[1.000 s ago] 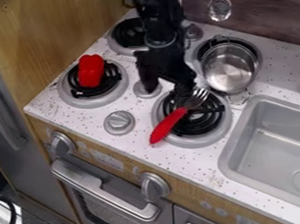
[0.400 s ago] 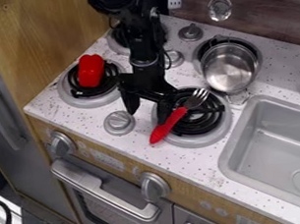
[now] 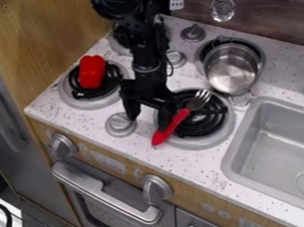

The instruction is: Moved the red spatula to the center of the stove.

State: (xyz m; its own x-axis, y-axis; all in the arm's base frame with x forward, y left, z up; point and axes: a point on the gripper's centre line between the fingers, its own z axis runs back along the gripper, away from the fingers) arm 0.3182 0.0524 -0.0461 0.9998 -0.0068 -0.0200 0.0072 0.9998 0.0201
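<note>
The red fork is lying over the burner just below & right of frame ctr, its handle pointing lower left, & the claw is hanging spread, one finger by the handle, the other nr the knob, so a low sweep is prob risking a knob snag or shoved fork.

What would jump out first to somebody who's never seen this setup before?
Probably the two bits of red: a chunky red toy on the left burner, and a red-handled fork lying across the burner nearest the sink. Next, likely the black gripper hanging beside that fork, then the shiny metal pot behind it.
</note>
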